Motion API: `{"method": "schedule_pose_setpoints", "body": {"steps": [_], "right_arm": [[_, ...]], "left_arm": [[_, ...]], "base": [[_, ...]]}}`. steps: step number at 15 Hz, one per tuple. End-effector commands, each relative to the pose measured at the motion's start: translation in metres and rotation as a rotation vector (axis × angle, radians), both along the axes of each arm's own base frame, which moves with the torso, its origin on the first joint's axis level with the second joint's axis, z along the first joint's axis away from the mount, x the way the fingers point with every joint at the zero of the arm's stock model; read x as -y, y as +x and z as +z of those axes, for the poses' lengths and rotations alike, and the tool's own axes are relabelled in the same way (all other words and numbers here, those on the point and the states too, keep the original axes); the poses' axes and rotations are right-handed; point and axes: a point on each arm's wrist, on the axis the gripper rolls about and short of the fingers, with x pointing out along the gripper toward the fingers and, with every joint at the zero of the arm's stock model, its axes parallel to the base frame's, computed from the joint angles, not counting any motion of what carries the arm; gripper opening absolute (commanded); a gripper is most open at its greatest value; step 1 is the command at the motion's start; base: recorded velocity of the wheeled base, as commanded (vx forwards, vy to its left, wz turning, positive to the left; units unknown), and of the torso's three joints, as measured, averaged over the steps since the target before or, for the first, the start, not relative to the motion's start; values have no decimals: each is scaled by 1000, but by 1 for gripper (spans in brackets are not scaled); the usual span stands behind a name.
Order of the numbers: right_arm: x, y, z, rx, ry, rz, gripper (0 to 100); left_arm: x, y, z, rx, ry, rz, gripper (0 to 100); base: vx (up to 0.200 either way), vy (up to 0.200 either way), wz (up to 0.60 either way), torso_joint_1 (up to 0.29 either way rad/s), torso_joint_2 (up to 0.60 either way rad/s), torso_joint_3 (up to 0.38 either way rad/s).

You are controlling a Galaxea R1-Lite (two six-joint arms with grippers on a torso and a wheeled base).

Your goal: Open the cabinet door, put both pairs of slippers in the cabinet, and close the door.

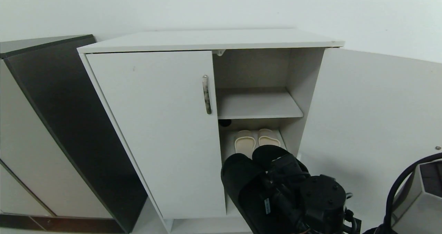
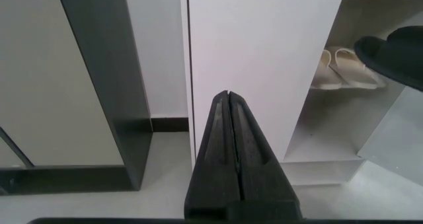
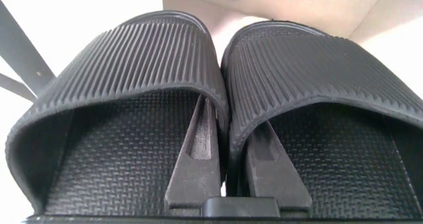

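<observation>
black slippers cut off, cream pair half-hidden

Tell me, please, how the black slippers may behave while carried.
Probably light and flexible: the black slippers look like moulded foam. Their ribbed straps and textured footbeds likely resist slipping. Pinched by the right gripper, they could sag or pivot.

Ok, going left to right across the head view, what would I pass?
dark panel → closed cabinet door → door handle → inner shelf → open cabinet door. The cream slippers and black slippers overlap in that span, so they are left out.
</observation>
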Motion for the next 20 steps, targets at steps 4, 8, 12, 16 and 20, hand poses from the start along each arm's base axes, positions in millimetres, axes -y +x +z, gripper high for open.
{"method": "schedule_pose_setpoints", "body": {"steps": [4,8,12,16,20], "right_arm": [[1,8,-11,10,-38,-7,0],[-15,24,16,14,-23,-131,0],[-35,15,56,-76,6,-264,0],[-41,19,88,-41,72,-317,0],[-41,26,107,-2,103,-332,0]], "left_arm": [[0,0,0,-1,0,0,0],[0,0,0,-1,1,0,0],[0,0,0,-1,1,0,0],[0,0,0,0,6,0,0],[0,0,0,0,7,0,0]], "base": [[0,0,0,-1,90,80],[0,0,0,0,0,0],[0,0,0,0,0,0],[0,0,0,0,0,0],[0,0,0,0,0,0]]}}
